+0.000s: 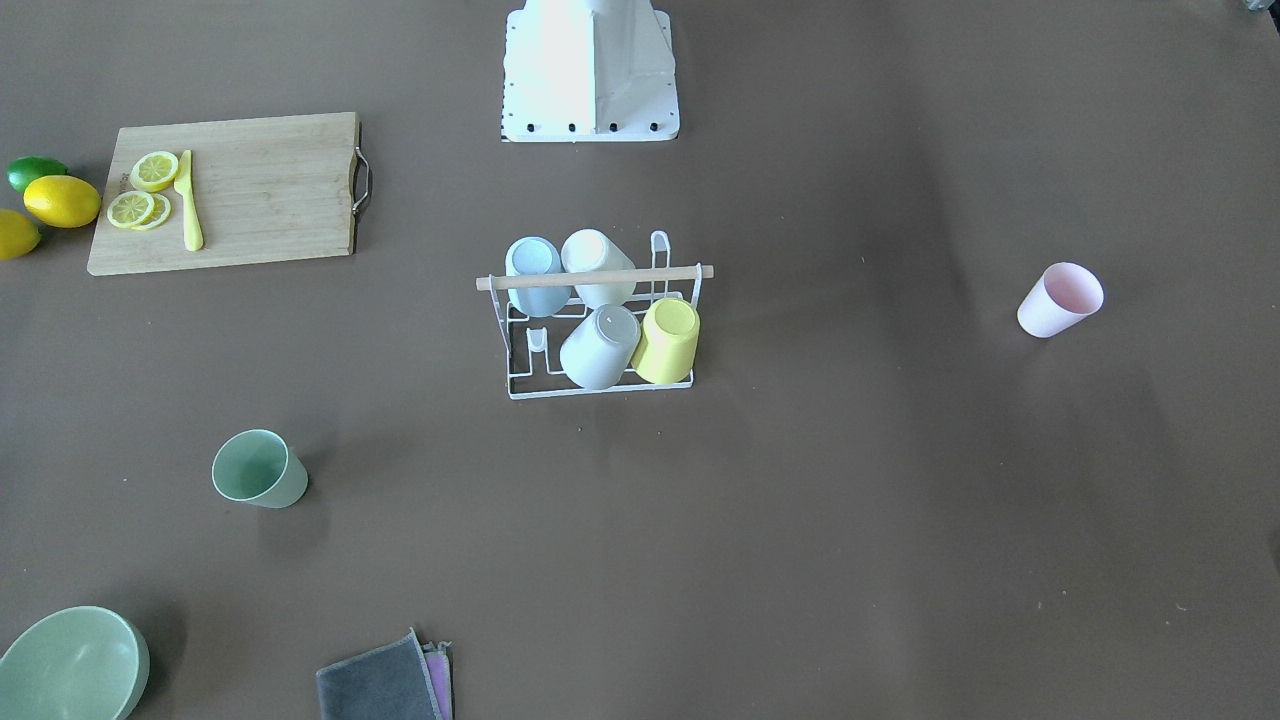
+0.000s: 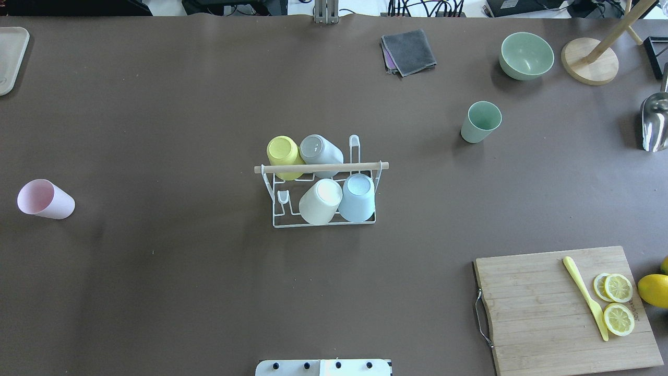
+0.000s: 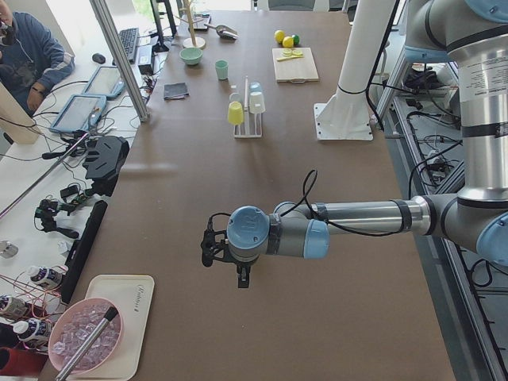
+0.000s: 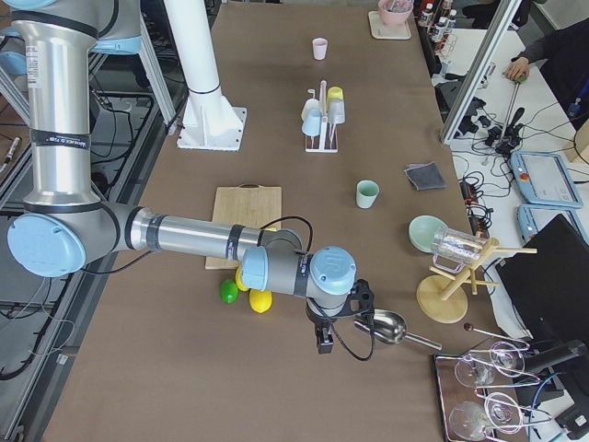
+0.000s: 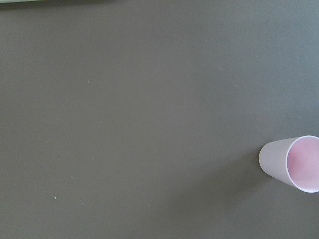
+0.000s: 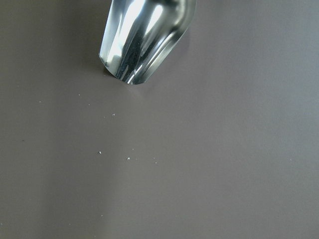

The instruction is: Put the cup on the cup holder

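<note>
Front-facing view: the cup holder point(image 1: 690, 271) is seen in the middle of the counter point(image 1: 820, 520). A blue cup point(image 1: 537, 275), a white cup point(image 1: 598, 265), a grey cup point(image 1: 600, 347) and a yellow cup point(image 1: 668, 340) are set upside down on its prongs. Two prongs are judged to be free.
Overhead view: the pink cup point(image 2: 46, 199) is stood upright well apart from the holder, toward the robot's left. The green cup point(image 2: 480, 122) is stood well apart toward its right. Neither is touched.
Left side view: the left hand point(image 3: 241, 260) is hung over the counter's near end. Whether it is released or clenched cannot be told.
Right side view: the right hand point(image 4: 324, 343) is hung beside a metal scoop point(image 4: 386, 325). Its state cannot be told either.
Left wrist view: only the pink cup is shown, at the lower right edge.
Right wrist view: only the scoop is shown.
Progress: four cups are judged placed and two are left. No grasp is begun.
</note>
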Tool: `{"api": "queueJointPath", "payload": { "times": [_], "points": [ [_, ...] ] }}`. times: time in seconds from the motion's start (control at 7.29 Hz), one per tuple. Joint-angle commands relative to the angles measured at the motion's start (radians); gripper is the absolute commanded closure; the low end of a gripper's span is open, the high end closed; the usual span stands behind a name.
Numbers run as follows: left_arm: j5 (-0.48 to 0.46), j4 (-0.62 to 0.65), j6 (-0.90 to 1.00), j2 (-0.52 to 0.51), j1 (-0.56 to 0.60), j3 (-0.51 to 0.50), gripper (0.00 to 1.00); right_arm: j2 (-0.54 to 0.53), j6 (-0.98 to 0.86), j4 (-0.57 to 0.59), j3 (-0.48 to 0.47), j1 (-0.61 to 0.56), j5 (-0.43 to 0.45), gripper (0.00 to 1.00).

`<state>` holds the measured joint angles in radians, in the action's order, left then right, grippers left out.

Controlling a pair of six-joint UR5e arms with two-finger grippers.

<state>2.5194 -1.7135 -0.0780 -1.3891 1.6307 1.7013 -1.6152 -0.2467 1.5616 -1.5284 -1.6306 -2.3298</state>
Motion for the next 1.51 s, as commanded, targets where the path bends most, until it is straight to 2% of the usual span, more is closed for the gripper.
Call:
{"api": "queueJointPath", "payload": {
  "times": [0.0,0.27,0.55,1.37],
  "points": [
    [-0.002,0.003,-0.012,-0.028,-0.021,0.001,0.01,0.001,-0.008,0.000,0.004,0.000,0.000,0.00],
    [-0.017,0.002,-0.011,-0.034,-0.075,0.005,0.01,0.000,-0.003,0.000,0.002,0.000,0.000,0.00],
    [-0.054,0.002,-0.011,-0.042,-0.078,0.000,0.01,0.000,0.001,0.000,0.002,0.000,0.000,0.00],
    [-0.060,-0.001,-0.009,-0.041,-0.078,-0.011,0.01,0.001,0.004,-0.002,0.008,0.000,-0.002,0.00]
  ]
}}
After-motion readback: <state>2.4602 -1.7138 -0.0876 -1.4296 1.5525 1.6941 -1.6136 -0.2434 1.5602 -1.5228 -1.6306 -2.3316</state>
